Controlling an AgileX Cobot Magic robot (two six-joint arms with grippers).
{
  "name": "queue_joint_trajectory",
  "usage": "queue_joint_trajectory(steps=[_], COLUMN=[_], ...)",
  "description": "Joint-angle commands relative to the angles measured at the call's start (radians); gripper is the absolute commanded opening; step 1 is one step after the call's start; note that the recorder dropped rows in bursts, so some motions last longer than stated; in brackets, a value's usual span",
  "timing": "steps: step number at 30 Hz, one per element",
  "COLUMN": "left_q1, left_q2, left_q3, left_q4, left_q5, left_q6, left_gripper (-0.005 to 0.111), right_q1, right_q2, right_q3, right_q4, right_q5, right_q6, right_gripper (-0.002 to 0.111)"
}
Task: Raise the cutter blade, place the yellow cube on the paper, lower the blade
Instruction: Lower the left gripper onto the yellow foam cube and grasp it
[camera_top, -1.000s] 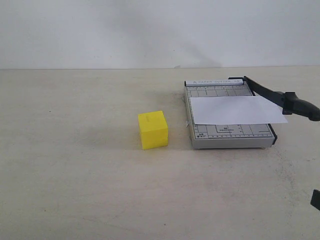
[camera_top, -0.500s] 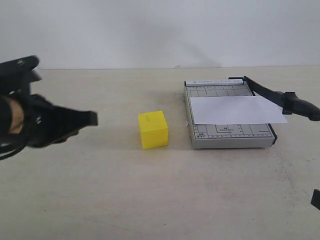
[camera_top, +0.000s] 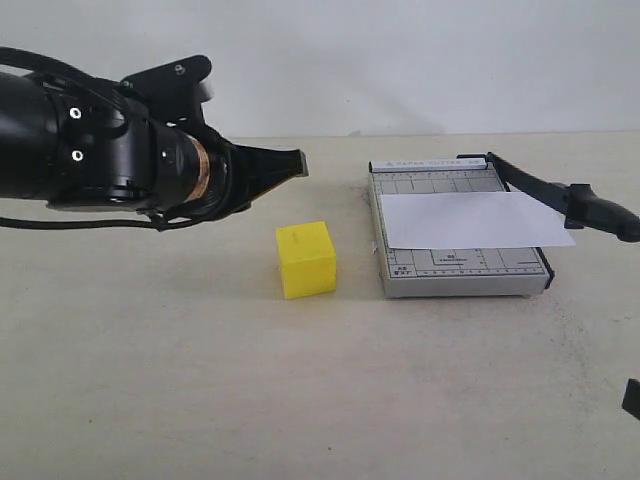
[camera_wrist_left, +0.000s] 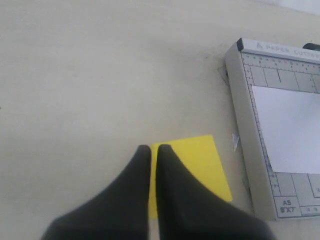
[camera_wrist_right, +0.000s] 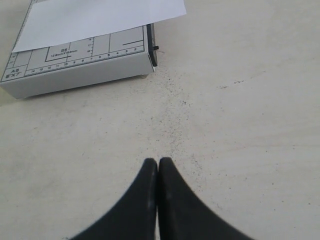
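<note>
Since half a second ago the left gripper (camera_top: 296, 160) has swung in from the left edge and now hangs above the yellow cube (camera_top: 306, 259), fingers pressed together, holding nothing. The cube sits untouched on the table (camera_top: 150, 380), just left of the grey cutter base (camera_top: 465, 278) and apart from it. The paper (camera_top: 470, 220) lies across the base; the cutter blade (camera_top: 555, 192) slants out to the right, seemingly already lifted. Judgement: cube pickup comes next, and the fingers must part first. The right gripper (camera_wrist_right: 158, 162) is closed and empty at near right. Table pale and speckled; wall (camera_top: 420, 60) plain white.
</note>
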Motion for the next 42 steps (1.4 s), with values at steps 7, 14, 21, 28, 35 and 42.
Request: queue_joint_trajectory(steps=[7,14,21,28,35,42], left_q1=[-0.005,-0.005,-0.005,-0.005,-0.005,-0.005], left_q2=[0.067,0.067,0.073,0.077,0.077,0.081], left_q3=[-0.008,-0.008,-0.008,-0.008,-0.008,-0.008], left_q4=[-0.02,-0.016,0.0,-0.002,0.057,0.1], left_q5=[-0.171,-0.275,-0.188,-0.17,-0.23,-0.242], left_q6=[0.021,0.023,0.023,-0.068,-0.058,-0.054], left_gripper=[0.032,0.037,0.044,0.061,0.061,0.104], right_q1=[0.0,0.0,0.0,0.0,0.0,0.0], right_q2=[-0.001,-0.001,-0.001,-0.001,-0.001,-0.001], right_q3=[-0.001,-0.001,-0.001,-0.001,-0.001,-0.001], right_q4=[0.001,0.001,0.001,0.001,0.001,0.001], right_q5=[0.003,0.003,0.003,0.0,0.0,0.0], right_q6=[0.009,0.035,0.039,0.042,0.042,0.046], right_gripper=[0.0,0.0,0.0,0.0,0.0,0.0])
